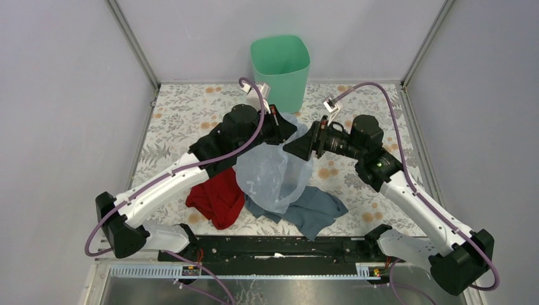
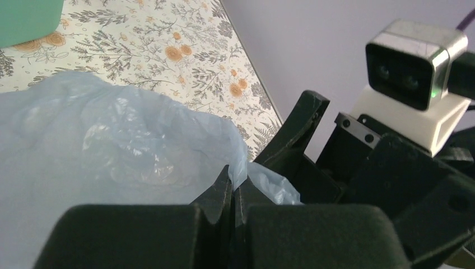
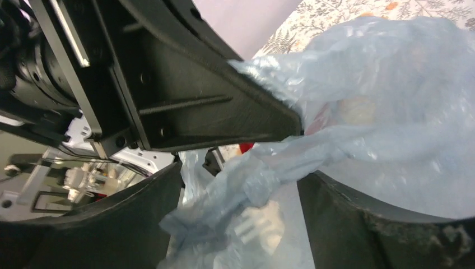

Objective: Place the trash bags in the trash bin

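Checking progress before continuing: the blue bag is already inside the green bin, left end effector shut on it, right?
No: top external shows the bag outside the bin, over the table. The left end effector is shut on it.

Overhead view looks down; close wrist views share the bag (image 2: 112, 151).

The pale-blue, translucent bag (image 1: 273, 175) hangs crinkled and bunched; the mint-green bin (image 1: 280, 67) stands upright and open just behind it.
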`<state>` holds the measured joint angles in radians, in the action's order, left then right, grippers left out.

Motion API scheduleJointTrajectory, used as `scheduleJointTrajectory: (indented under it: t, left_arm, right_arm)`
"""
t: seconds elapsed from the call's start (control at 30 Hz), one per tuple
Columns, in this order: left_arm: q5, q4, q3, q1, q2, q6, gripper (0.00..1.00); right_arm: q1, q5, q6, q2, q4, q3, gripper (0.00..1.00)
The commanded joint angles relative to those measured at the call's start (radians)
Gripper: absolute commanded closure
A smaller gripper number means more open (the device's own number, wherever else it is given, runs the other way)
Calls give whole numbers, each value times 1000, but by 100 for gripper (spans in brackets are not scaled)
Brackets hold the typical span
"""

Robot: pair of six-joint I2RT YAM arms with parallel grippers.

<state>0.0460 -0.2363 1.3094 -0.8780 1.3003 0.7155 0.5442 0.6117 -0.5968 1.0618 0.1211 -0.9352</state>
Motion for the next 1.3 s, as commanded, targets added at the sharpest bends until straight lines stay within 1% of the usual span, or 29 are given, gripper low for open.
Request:
scheduleJointTrajectory:
  t: [0.0, 0.07, 0.2, 0.33, 0.43, 0.53, 0.63, 0.7, 0.73, 0.77, 0.8, 0.83, 0.87, 0.9, 0.97, 1.0, 1.07, 1.13, 1.17, 1.27]
  left_arm:
    - [50, 73, 40, -6, 3, 30, 100]
    - [49, 78, 39, -7, 10, 41, 100]
    - [43, 79, 46, -7, 29, 55, 100]
    - [45, 80, 51, -9, 39, 73, 100]
    - [48, 80, 54, -11, 48, 85, 100]
    - [43, 79, 59, -14, 63, 99, 100]
    - [30, 80, 60, -17, 74, 113, 100]
    - [28, 80, 55, -18, 75, 118, 100]
    - [26, 80, 53, -19, 72, 118, 100]
    - [24, 80, 50, -18, 69, 116, 100]
    - [23, 77, 51, -18, 64, 113, 98]
    - [22, 73, 51, -17, 57, 106, 90]
    - [24, 65, 51, -18, 44, 94, 78]
    - [28, 55, 50, -19, 28, 76, 65]
    - [49, 29, 48, -17, -15, 28, 45]
    - [70, 8, 48, -17, -41, 1, 34]
    - [131, -54, 48, -16, -91, -55, 17]
    - [208, -123, 54, -13, -136, -99, 6]
    - [247, -157, 55, -10, -154, -116, 2]
    - [322, -239, 67, 25, -180, -155, 1]
  right_arm:
    - [30, -55, 53, -60, 21, 27, 13]
    - [49, -110, 85, -65, -11, 28, 8]
    - [104, -228, 145, -67, -64, 11, 4]
    - [194, -447, 198, -50, -171, -26, 3]
    - [256, -571, 209, -38, -186, -35, 3]
    - [325, -733, 204, -29, -188, -44, 3]
    - [374, -881, 184, -14, -187, -52, 10]
    - [385, -926, 169, -8, -169, -49, 18]
    - [387, -944, 159, -10, -157, -44, 26]
    - [389, -957, 153, -13, -144, -36, 36]
    - [389, -969, 148, -20, -131, -25, 50]
    - [390, -983, 146, -27, -129, -12, 62]
    - [389, -1000, 144, -34, -129, 0, 74]
    - [390, -1016, 149, -44, -129, 11, 81]
    - [390, -1055, 163, -64, -135, 33, 92]
    - [390, -1079, 173, -81, -138, 50, 96]
    - [389, -1118, 191, -129, -154, 86, 100]
    - [390, -1175, 199, -177, -199, 105, 100]
    - [390, -1204, 202, -199, -233, 103, 100]
    - [390, -1281, 203, -258, -346, 78, 100]
